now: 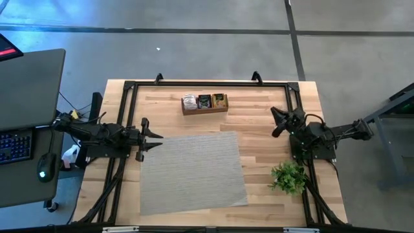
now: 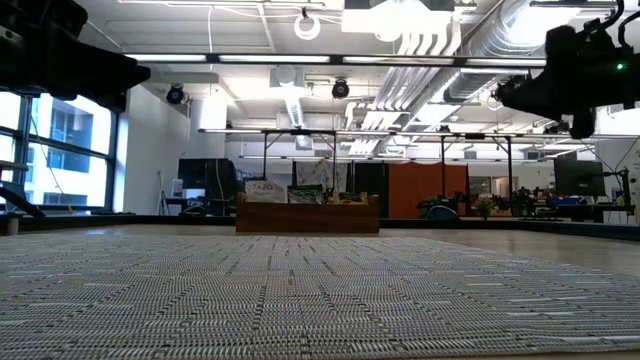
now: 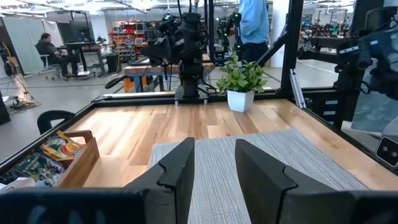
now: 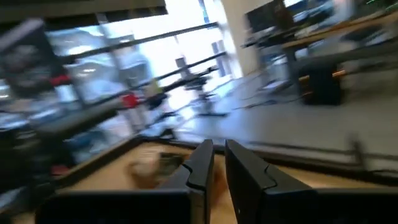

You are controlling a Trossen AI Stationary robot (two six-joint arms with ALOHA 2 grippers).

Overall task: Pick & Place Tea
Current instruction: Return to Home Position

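Observation:
The tea (image 1: 204, 101) fills a low wooden box (image 1: 206, 110) near the table's far edge: white, dark and orange-yellow sachets in three side-by-side groups. The left wrist view also shows the tea (image 3: 53, 152). My left gripper (image 1: 155, 137) (image 3: 214, 152) hovers level over the left edge of the grey mat (image 1: 193, 171), open and empty, pointing toward the table's right edge. My right gripper (image 1: 277, 122) (image 4: 219, 155) hangs at the right side, turned toward the box, with a narrow gap between its fingers and nothing in it. Both are well clear of the tea.
A small green plant in a white pot (image 1: 289, 177) (image 3: 241, 81) stands near the right arm's base. A black frame rail (image 1: 207, 83) runs round the table. A desk with keyboard (image 1: 16, 145) is beyond the left edge. People (image 3: 252, 25) are in the room behind.

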